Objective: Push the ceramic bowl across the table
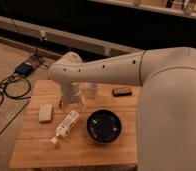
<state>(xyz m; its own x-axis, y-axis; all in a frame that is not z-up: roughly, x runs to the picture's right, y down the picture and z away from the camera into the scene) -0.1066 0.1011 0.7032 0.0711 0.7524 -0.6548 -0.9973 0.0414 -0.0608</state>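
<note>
Ceramic bowl [105, 126]: one, on table [41, 146]; gripper [72, 101] beside one cup [92, 90] (grip unclear).

Dim, warm light. A dark wall [116, 22] fills the top of the frame, crossed by a pale rail [21, 26] slanting down from the upper left. At left, tan floor [6, 57] carries black cables [8, 90] and a small blue device [25, 68]. The pincer [72, 102] hangs centre-left over the worktop [81, 150].

Count's in: one ceramic bowl [105, 126], one white cup [92, 90], one white bottle [66, 125], one pale block [45, 112], one small dark object [122, 91], all on one table [41, 146]. And one gripper [72, 103], mine, well above the table at its eleven o'clock.
</note>
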